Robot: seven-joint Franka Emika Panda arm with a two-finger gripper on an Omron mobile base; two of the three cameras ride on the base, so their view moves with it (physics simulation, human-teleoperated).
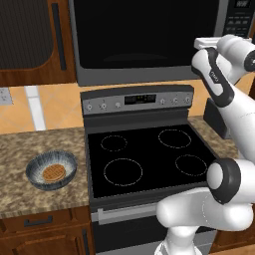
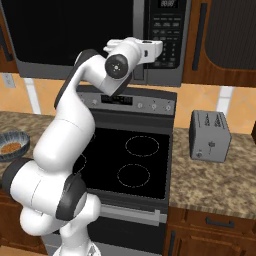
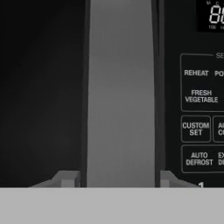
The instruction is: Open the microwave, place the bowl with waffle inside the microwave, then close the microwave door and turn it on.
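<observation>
Microwave (image 1: 149, 35) fills the top of both base views, above the stove (image 1: 144, 154), with its door (image 1: 144, 30) shut. In the hand view the door's grey handle (image 3: 121, 92) runs top to bottom through the middle of the frame, and the two fingertips (image 3: 65, 179) rise at the bottom, one just left and one just right of it, so the handle stands between them. The fingers sit close against the handle's sides; whether they press it or leave a thin gap cannot be told. In the right base view the gripper (image 2: 159, 49) is at the upper middle, up against the front of the microwave where the door meets the button panel (image 2: 167, 35).

Bowl (image 1: 51, 170) lies on the counter (image 1: 30, 149) at the lower left of the left base view, left of the stove and well apart from the gripper, with the waffle (image 1: 52, 173) flat in its bottom.

On the panel (image 3: 197, 118) at the right of the hand view the buttons read REHEAT, FRESH VEGETABLE, CUSTOM SET and AUTO DEFROST; others are cut off by the frame edge. A lit display sits at the upper right, its digits cut off.

Toaster (image 2: 210, 135) stands on the counter right of the stove.
</observation>
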